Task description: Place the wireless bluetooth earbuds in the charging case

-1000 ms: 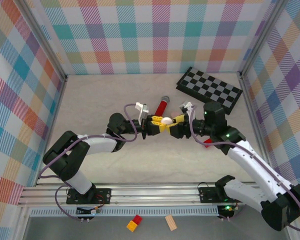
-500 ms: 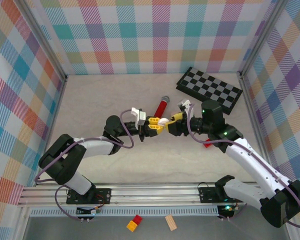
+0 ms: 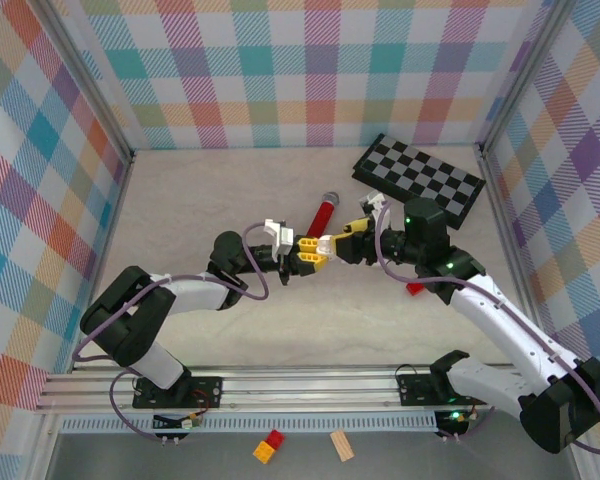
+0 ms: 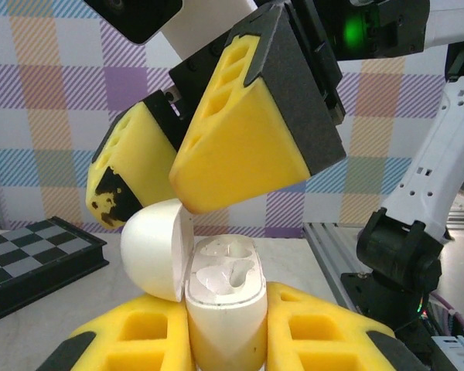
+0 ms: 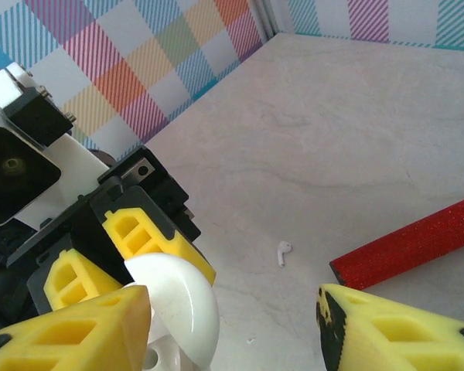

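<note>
My left gripper (image 4: 226, 340) is shut on the white charging case (image 4: 226, 309), held upright above the table. The case's lid (image 4: 158, 247) is swung open to the left, and both sockets inside look empty. My right gripper (image 5: 232, 325) is open, and its yellow fingers (image 4: 247, 147) hang just above the lid, one touching its top edge. One white earbud (image 5: 283, 251) lies on the table beyond the case. In the top view the two grippers meet mid-table around the case (image 3: 323, 243).
A red microphone (image 3: 322, 212) lies just behind the grippers, its red barrel (image 5: 417, 243) close to the earbud. A chessboard (image 3: 420, 178) sits at the back right. A small red thing (image 3: 415, 288) lies under the right arm. Loose blocks (image 3: 269, 446) rest in front of the rail.
The right gripper has shifted slightly toward the back of the table. The right gripper is still close to the case.
</note>
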Robot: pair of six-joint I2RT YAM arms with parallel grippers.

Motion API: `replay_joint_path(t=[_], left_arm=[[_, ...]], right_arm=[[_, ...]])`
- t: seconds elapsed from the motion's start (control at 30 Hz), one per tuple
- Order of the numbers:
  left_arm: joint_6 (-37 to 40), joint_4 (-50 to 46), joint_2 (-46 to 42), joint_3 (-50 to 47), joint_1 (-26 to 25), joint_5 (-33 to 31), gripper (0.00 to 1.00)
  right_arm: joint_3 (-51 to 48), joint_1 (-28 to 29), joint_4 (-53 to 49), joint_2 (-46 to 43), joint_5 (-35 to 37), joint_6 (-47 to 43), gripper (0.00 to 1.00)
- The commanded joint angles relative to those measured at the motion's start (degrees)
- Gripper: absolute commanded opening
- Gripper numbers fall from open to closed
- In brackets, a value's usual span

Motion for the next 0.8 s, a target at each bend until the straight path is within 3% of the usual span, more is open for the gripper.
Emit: replay_joint_path(t=[0.0,0.4,0.6,0.77], left_arm=[[2.6,2.2,-0.4,-0.9,-0.3,0.8,0.01],[1.9,2.2,-0.2,-0.8,0.4,1.2,0.0],[-3.0,2.3,-2.8,-0.6,0.4,-1.8,0.0],[-12.6,2.3,-4.6,0.9,0.4,-5.2,0.0]], right_arm=[[1.8,-0.5,2.5,-1.6,-2.4,0.2,0.61],[1.2,-0.5,-2.5,-4.8,-4.5,-1.2,0.68],[-1.7,-0.4,1.1,-3.4,-11.4,-2.7,0.61],[-3.4,-0.4,4.1,-3.3,-12.3,-2.3,0.56]])
